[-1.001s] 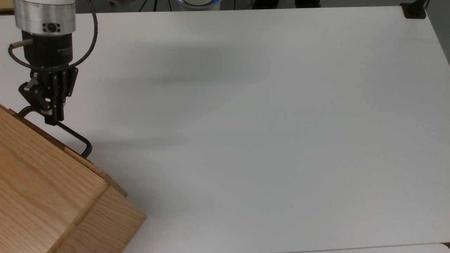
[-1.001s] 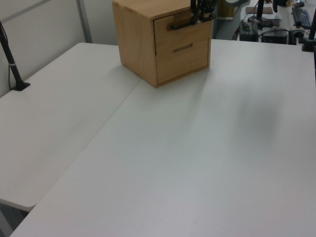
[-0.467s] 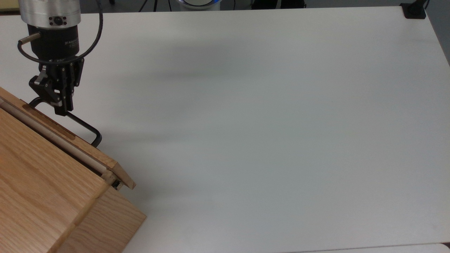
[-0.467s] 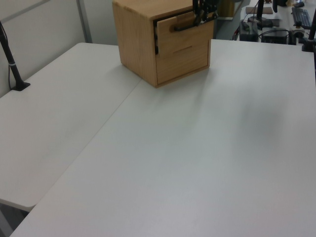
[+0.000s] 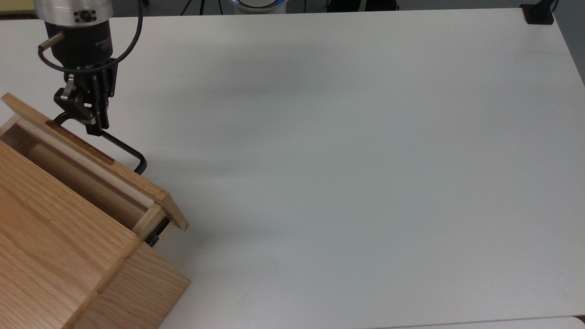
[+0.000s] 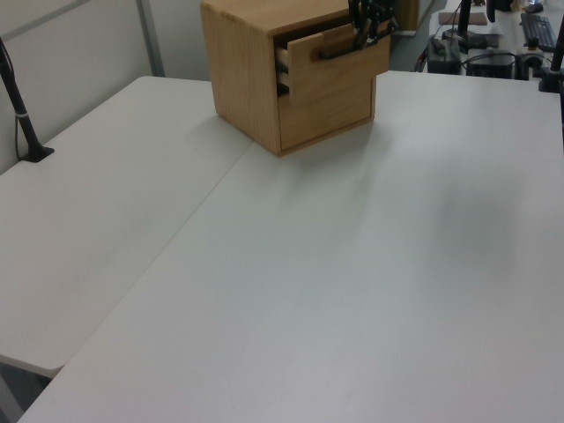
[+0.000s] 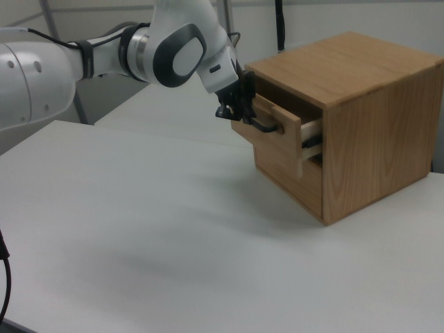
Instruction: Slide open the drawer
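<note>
Partly slid out of an oak cabinet (image 5: 68,256) at the top view's lower left corner: the drawer (image 5: 98,162), its front panel standing clear of the cabinet face and a strip of its inside showing. Clamped around the middle of its black bar handle (image 5: 123,148), the gripper (image 5: 89,123), fingers closed tight on the bar. Reaching in from the right view's left, the white arm (image 7: 83,59). Stretching away bare to the top view's right, a white table (image 5: 343,160).
</note>
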Action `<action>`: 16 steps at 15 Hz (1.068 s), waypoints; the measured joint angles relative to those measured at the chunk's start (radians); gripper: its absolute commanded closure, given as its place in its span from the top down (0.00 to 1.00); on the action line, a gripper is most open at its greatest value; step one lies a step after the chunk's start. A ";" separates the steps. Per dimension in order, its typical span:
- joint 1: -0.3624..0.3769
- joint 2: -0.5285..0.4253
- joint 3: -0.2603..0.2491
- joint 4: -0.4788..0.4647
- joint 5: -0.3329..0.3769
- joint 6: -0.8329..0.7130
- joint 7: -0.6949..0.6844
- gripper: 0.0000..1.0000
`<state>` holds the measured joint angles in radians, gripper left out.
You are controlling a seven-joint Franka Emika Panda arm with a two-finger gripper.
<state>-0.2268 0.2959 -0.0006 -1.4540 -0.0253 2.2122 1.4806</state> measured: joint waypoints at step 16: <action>0.005 -0.030 0.055 -0.004 -0.004 -0.160 -0.162 0.14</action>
<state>-0.2214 0.2657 0.0548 -1.4579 -0.0292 2.0525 1.3185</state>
